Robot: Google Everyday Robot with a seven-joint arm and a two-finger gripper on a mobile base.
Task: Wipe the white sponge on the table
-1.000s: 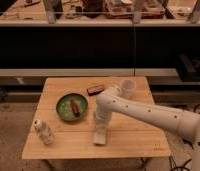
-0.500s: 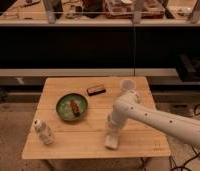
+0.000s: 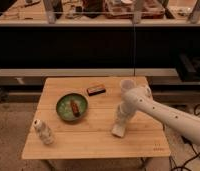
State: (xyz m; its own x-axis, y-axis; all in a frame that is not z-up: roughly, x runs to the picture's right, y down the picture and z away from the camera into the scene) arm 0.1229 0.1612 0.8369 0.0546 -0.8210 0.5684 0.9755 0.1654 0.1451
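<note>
The white sponge (image 3: 117, 131) is a small off-white block lying flat on the light wooden table (image 3: 88, 142), right of centre and toward the front edge. My gripper (image 3: 120, 124) points straight down from the white arm that reaches in from the right. It is shut on the sponge and presses it against the tabletop. The fingers hide the sponge's top.
A green bowl (image 3: 67, 112) holding a brown item (image 3: 74, 106) sits left of centre. A dark brown block (image 3: 96, 90) lies near the back edge. A white crinkled bottle (image 3: 43, 132) stands at the front left. Dark shelving runs behind the table.
The gripper has slid the sponge to the right across the tabletop, from near the bowl to right of centre. The other objects have not moved.
</note>
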